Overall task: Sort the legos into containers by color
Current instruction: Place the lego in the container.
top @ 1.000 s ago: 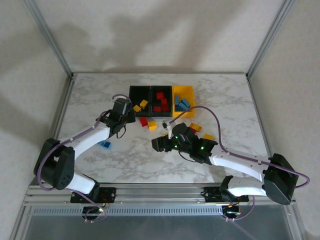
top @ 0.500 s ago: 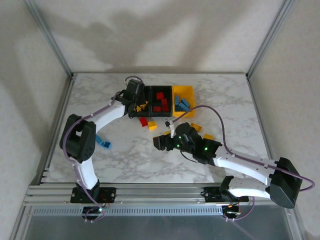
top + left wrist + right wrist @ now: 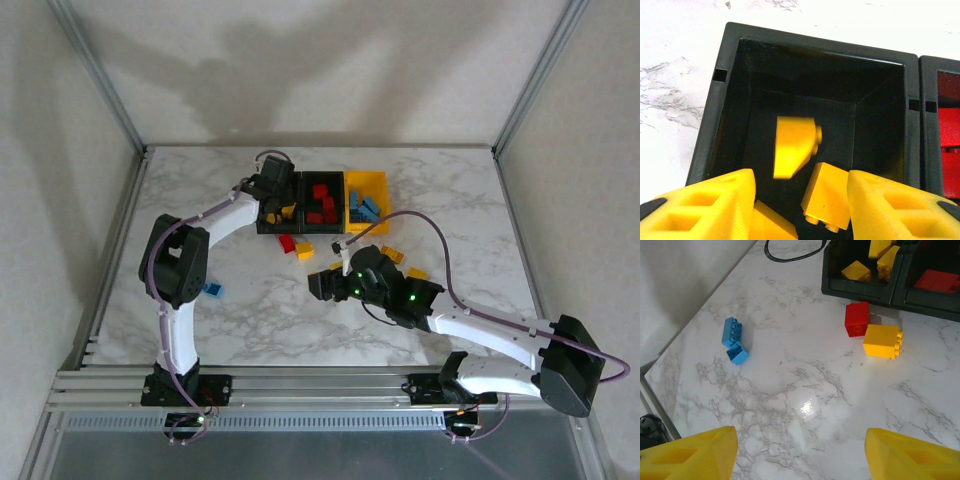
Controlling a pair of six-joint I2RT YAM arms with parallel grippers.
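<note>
Left gripper [image 3: 800,197], jaws parted, hangs over the leftmost black bin [image 3: 714,102], well inside its rim, a blurred yellow brick [image 3: 792,142] apparently loose below, while right gripper [image 3: 800,452] gapes empty above bare marble [image 3: 805,390].

Yel legos [image 3: 825,196] in L blk bin [image 3: 714,127], reds [image 3: 320,203] in mid bin [image 3: 322,175], blues [image 3: 366,209] in yel bin [image 3: 374,182]
</note>
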